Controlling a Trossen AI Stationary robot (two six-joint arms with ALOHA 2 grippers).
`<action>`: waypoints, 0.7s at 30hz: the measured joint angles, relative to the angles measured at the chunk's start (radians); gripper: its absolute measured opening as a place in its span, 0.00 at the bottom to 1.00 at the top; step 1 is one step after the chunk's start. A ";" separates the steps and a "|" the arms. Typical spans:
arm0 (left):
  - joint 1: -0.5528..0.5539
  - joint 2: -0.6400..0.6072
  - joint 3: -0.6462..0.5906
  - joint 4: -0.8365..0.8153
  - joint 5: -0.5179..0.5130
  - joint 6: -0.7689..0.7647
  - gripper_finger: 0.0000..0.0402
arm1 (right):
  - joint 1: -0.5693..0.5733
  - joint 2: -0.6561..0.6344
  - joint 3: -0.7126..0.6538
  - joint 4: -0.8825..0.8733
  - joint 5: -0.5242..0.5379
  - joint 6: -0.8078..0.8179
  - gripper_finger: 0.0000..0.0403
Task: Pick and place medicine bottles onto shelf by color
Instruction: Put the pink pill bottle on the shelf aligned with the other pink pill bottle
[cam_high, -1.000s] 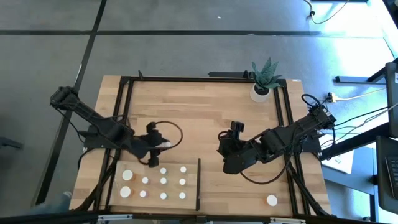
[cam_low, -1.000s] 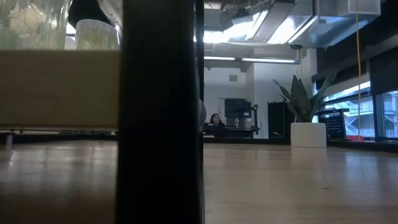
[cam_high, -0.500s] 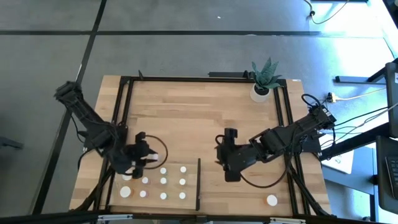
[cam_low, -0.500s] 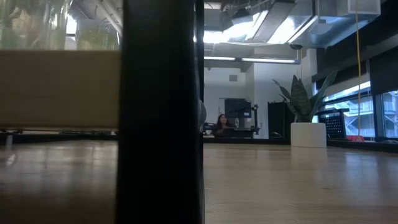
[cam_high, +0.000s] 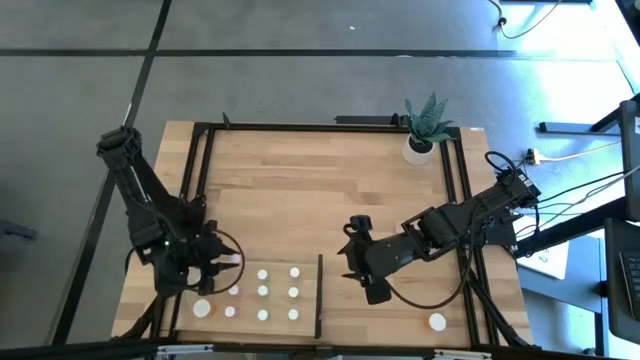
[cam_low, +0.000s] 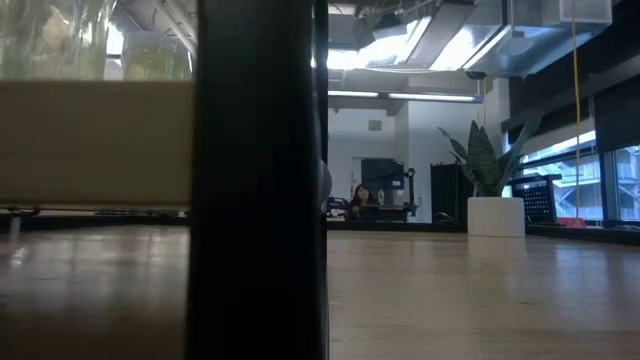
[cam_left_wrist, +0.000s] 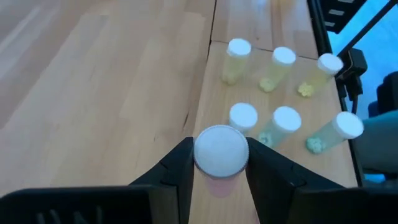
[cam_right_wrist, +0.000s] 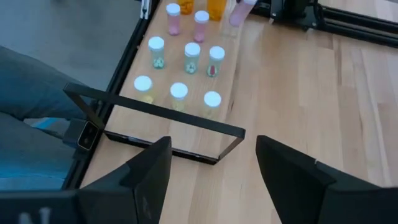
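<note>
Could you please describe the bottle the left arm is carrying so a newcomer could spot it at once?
Start at the pale wooden shelf near the table's front edge. At its left end, the left end effector holds a pink bottle between its fingers, the only one raised off the planks.

No text, label, brand, number or sign can be read in any of the views. The white caps of the medicine bottles (cam_left_wrist: 221, 149) on the shelf (cam_high: 310, 292) are plain, and the bottle bodies show no legible print. The white pot (cam_low: 496, 216) holding the plant on the surface (cam_high: 320, 190) is likewise unmarked.
</note>
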 joint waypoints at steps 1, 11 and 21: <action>-0.010 0.001 -0.012 0.004 -0.008 -0.024 0.29 | 0.000 0.000 0.000 0.001 0.000 -0.001 0.59; -0.054 0.001 -0.116 0.083 -0.031 -0.122 0.29 | 0.000 0.000 0.000 0.006 0.001 -0.001 0.59; -0.053 0.001 -0.195 0.162 0.022 -0.122 0.29 | 0.000 0.000 0.000 0.006 0.002 -0.002 0.59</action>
